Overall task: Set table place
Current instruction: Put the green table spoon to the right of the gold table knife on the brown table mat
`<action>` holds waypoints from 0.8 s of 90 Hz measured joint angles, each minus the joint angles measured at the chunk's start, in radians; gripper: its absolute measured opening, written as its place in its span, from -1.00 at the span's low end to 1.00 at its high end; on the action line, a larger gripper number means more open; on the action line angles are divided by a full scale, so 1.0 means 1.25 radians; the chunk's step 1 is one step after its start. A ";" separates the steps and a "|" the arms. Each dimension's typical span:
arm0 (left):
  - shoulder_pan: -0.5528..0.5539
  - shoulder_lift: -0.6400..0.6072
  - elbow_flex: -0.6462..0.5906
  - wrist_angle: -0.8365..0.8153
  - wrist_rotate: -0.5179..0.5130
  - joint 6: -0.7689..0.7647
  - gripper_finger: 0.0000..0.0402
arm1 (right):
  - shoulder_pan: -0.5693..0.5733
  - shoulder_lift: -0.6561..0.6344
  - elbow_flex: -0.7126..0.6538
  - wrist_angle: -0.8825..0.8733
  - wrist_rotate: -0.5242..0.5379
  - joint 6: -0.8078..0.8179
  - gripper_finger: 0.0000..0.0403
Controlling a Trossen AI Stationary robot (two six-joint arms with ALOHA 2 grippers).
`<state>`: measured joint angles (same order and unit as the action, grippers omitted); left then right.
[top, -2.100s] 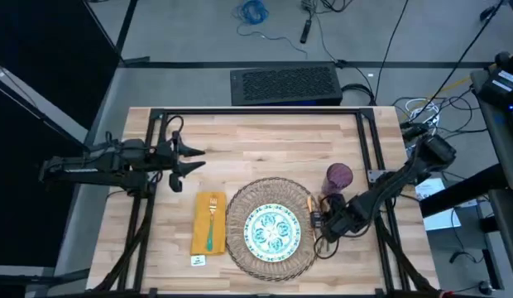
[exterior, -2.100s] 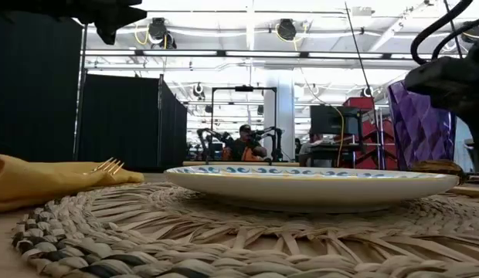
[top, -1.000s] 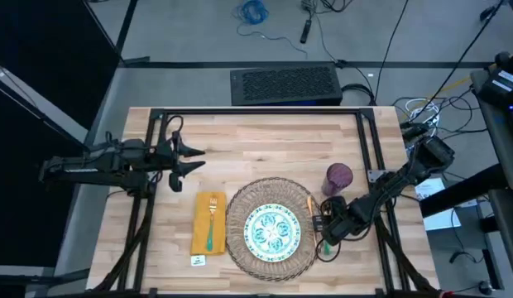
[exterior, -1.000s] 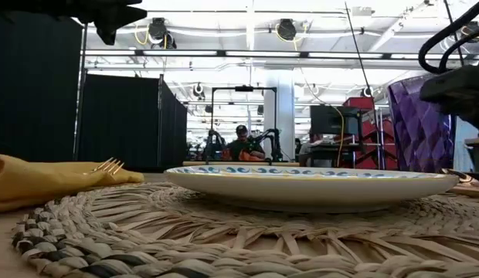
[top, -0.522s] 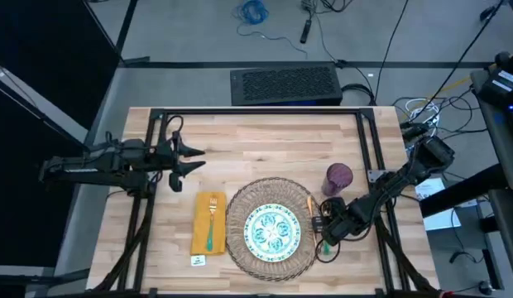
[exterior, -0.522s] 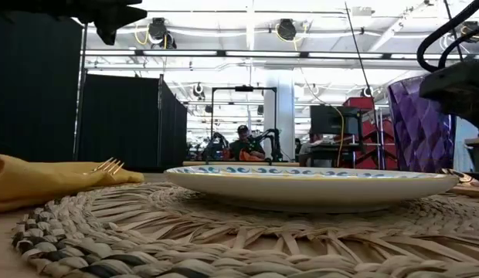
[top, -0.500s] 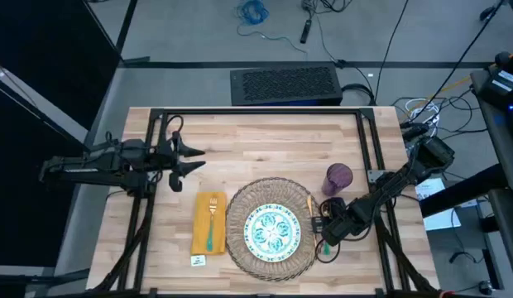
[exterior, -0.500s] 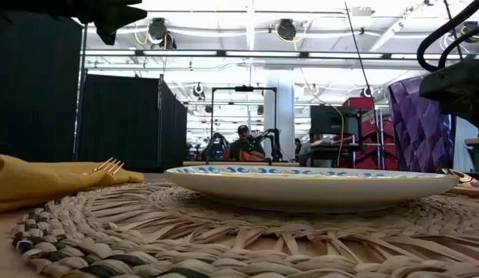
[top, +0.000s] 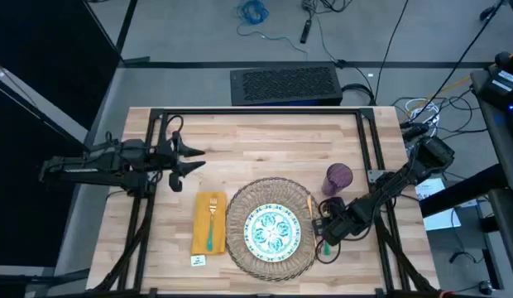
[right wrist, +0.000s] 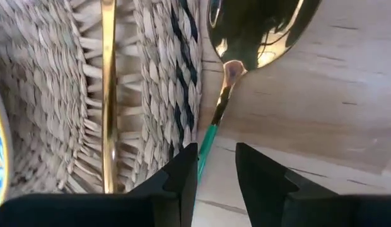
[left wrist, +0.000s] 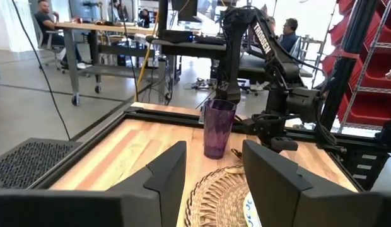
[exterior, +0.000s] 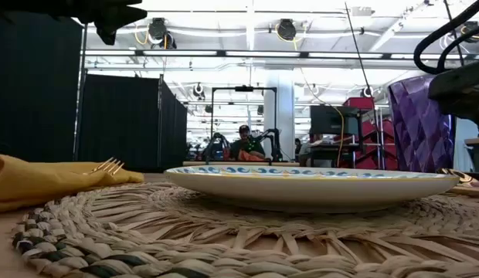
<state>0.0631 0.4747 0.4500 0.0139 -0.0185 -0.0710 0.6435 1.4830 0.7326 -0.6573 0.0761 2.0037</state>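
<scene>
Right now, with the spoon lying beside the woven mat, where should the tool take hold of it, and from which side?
Probably the thin green handle, from straight above. The spoon lies flat on the table just off the mat's edge; its bowl is broad and rounded, while the narrow handle fits between the fingers. The right tool, open, already straddles it. The left tool waits open, left of the setting.

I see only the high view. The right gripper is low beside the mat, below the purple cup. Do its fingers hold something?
Observer: No. In the right wrist view the right gripper is open. A green-handled spoon runs into the gap between its fingers, apparently not pinched.
Operator: Where does the spoon lie?
Observer: On the bare table, just off the edge of the mat, with its gold bowl pointing away from the gripper.
Operator: And the knife?
Observer: The gold knife lies on the mat's weave, roughly parallel to the spoon.
</scene>
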 joint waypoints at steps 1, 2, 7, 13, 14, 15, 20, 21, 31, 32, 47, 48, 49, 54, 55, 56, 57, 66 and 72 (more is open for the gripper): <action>0.000 0.000 0.000 0.000 0.000 0.000 -0.30 | 0.000 0.000 0.000 0.000 0.000 -0.002 -0.54; 0.000 0.000 0.000 0.000 0.000 0.000 -0.30 | 0.000 0.000 0.000 0.000 0.000 -0.004 -0.54; 0.000 0.000 0.000 0.000 0.000 0.000 -0.30 | 0.000 0.000 0.000 0.000 0.000 -0.004 -0.54; 0.000 0.000 0.000 0.000 0.000 0.000 -0.30 | 0.000 0.000 0.000 0.006 0.000 -0.003 -0.54; 0.000 0.000 0.000 0.000 0.000 0.000 -0.30 | 0.000 0.000 0.000 0.009 0.000 -0.003 -0.54; 0.000 0.000 0.000 0.000 0.000 0.000 -0.30 | 0.000 0.000 0.000 0.012 0.000 -0.002 -0.54; 0.000 0.000 0.000 0.000 0.000 0.000 -0.30 | 0.000 0.000 0.000 0.033 0.000 -0.002 -0.54; 0.000 0.000 0.000 0.000 0.000 0.000 -0.30 | 0.000 0.000 0.000 0.037 0.000 -0.002 -0.54; 0.000 0.000 0.000 0.003 0.000 0.000 -0.30 | 0.000 0.001 0.001 0.048 0.000 0.007 -0.54; 0.000 0.000 0.000 0.003 0.000 0.000 -0.30 | 0.000 0.002 0.001 0.048 0.000 0.008 -0.54; 0.000 0.000 0.000 0.003 0.000 -0.001 -0.30 | 0.000 0.034 0.003 0.042 0.000 0.015 -0.54; 0.000 0.000 0.000 0.003 0.000 -0.001 -0.30 | 0.000 0.037 0.003 0.044 0.000 0.015 -0.54; 0.000 0.000 0.000 0.003 0.000 -0.001 -0.30 | 0.000 0.039 0.003 0.045 0.001 0.015 -0.54; 0.000 0.000 0.000 0.003 0.000 -0.001 -0.30 | 0.000 0.052 0.004 0.049 0.001 0.018 -0.54; 0.000 0.000 0.000 0.003 0.000 -0.001 -0.30 | 0.000 0.054 0.004 0.050 0.001 0.018 -0.54; 0.000 0.000 0.000 0.003 0.000 -0.001 -0.30 | 0.000 0.056 0.004 0.051 0.001 0.018 -0.54; 0.000 0.000 0.000 0.003 0.000 -0.001 -0.30 | 0.000 0.058 0.004 0.052 0.001 0.017 -0.54; 0.000 0.000 0.000 0.003 0.000 -0.001 -0.30 | 0.000 0.062 0.004 0.052 0.001 0.016 -0.54; 0.000 0.000 0.000 0.003 0.000 -0.001 -0.30 | 0.000 0.063 0.009 0.041 -0.006 0.015 -0.54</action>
<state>0.0631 0.4744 0.4500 0.0174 -0.0185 -0.0723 0.6434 1.5618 0.7442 -0.6062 0.0683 2.0219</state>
